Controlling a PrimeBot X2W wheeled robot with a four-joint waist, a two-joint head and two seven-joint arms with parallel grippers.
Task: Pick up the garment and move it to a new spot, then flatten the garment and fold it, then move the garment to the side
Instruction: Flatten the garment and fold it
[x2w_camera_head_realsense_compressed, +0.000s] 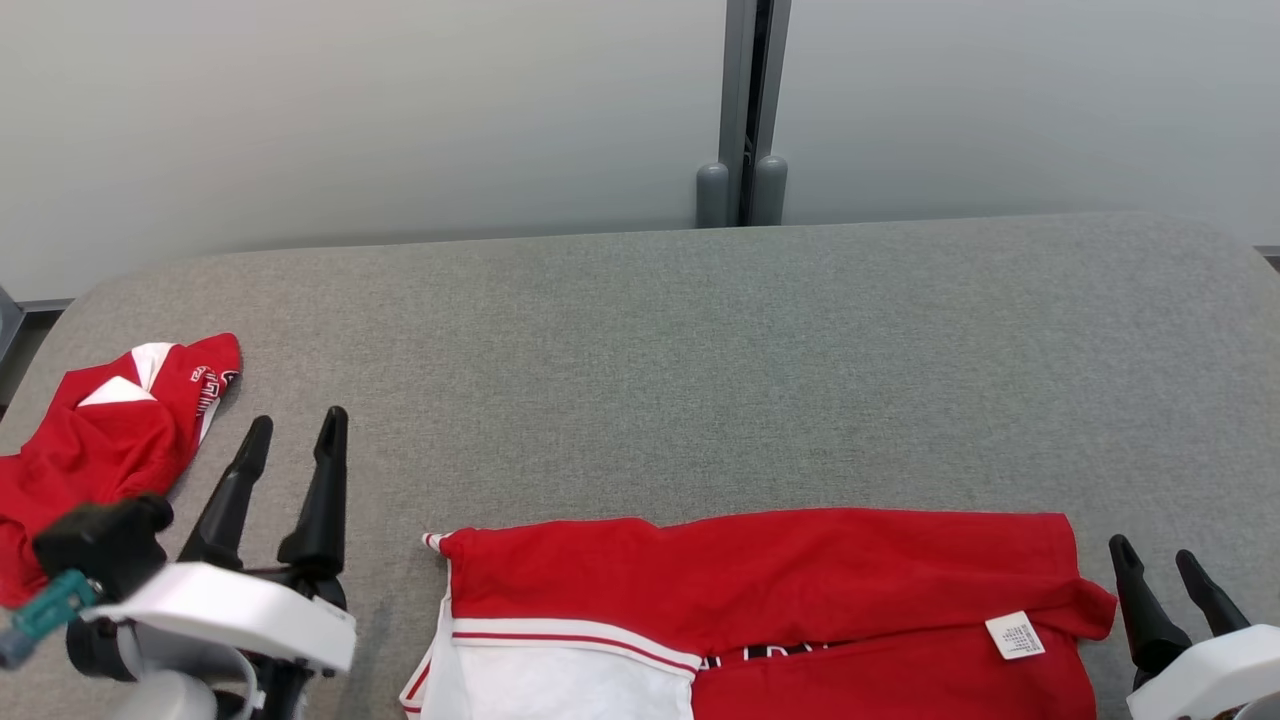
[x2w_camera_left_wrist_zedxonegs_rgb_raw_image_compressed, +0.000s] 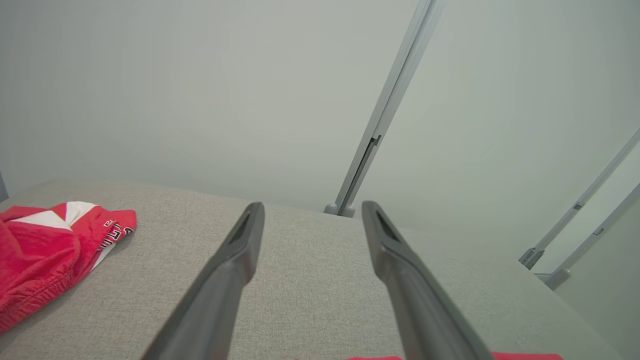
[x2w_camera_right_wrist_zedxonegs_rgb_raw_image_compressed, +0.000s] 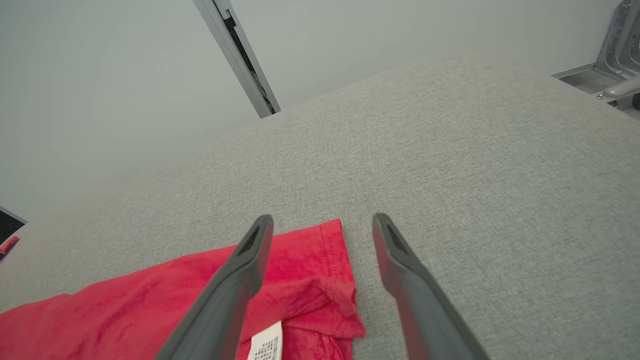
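Lower centre, on the grey table (x2w_camera_head_realsense_compressed: 700, 350): red-and-white garment (x2w_camera_head_realsense_compressed: 760, 570), partly folded, label (x2w_camera_head_realsense_compressed: 1015, 635) showing. Flanking it, left claw (x2w_camera_head_realsense_compressed: 300, 420) and right claw (x2w_camera_head_realsense_compressed: 1152, 550) — both spread, grasping nothing. Could snag just one layer, undoing the fold. Farther left, second red garment (x2w_camera_head_realsense_compressed: 110, 430). Two garments, two claws.

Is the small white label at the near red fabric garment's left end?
No, the small white label lies near the right end of that red fabric garment.

Nothing is legible: the white tag (x2w_camera_head_realsense_compressed: 1015, 635) on the red garment (x2w_camera_head_realsense_compressed: 760, 580) carries print too small to read.
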